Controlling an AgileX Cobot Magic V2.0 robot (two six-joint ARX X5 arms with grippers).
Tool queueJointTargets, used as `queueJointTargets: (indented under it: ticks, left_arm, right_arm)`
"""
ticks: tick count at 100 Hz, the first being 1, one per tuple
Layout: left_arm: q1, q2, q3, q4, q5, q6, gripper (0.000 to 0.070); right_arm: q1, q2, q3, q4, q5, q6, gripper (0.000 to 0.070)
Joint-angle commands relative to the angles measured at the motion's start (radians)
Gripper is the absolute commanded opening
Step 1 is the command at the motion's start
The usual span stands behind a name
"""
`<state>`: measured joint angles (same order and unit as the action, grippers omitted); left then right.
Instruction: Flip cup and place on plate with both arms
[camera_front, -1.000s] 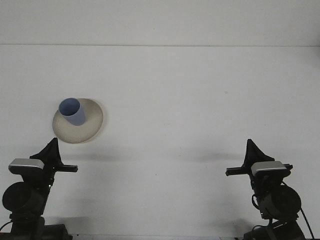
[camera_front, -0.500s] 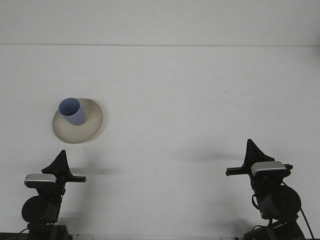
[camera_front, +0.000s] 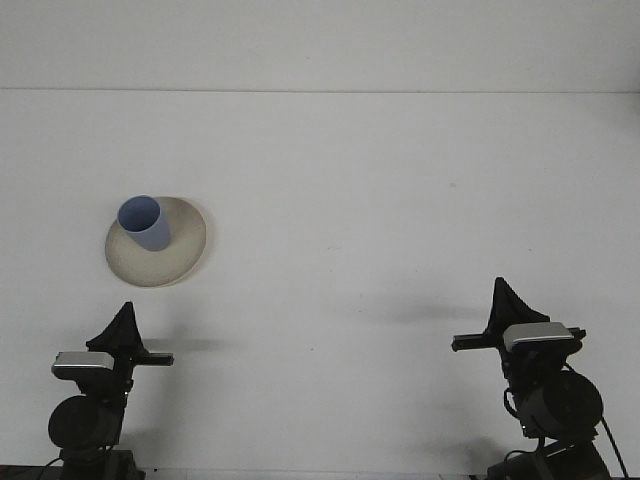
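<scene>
Black, both arms sit low at the near edge of the white table (camera_front: 340, 200), folded back. The left jaws (camera_front: 122, 322) taper to a single dark point from this angle, so I cannot tell whether they are apart or together; the same goes for the right jaws (camera_front: 502, 298). Neither holds anything.

Beyond the left jaws and slightly to their right, well apart from them, lies the beige plate (camera_front: 180, 262). The blue cup (camera_front: 145, 223) stands on its far-left part, mouth up and open, leaning a little toward the camera's left as the view renders it. From the right jaws the cup is far off to the left and farther out.

Judging by how things lie, the flip and the placing look done: the cup is upright on the plate.

The cup looks like thin plastic, light and smooth-walled, so it would slip under a weak pinch and tip easily if nudged. The safest hold would be across the mid-wall, jaws on opposite sides, with modest force. The plate looks ceramic, stiff and breakable, and would slide if pushed.
</scene>
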<state>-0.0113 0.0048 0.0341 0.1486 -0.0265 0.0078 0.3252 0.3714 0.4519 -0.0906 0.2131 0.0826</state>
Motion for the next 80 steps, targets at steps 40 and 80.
queueJointTargets:
  ticks: [40, 80]
  left_arm:
    - [-0.001, 0.000, -0.020, 0.010, 0.000, -0.009, 0.0013]
    - [-0.001, 0.000, -0.020, 0.010, 0.000, -0.009, 0.0013]
  right_arm:
    - [0.001, 0.001, 0.006, 0.016, 0.001, 0.007, 0.0000]
    - [-0.102, -0.058, -0.029, 0.016, -0.039, -0.198, 0.0000]
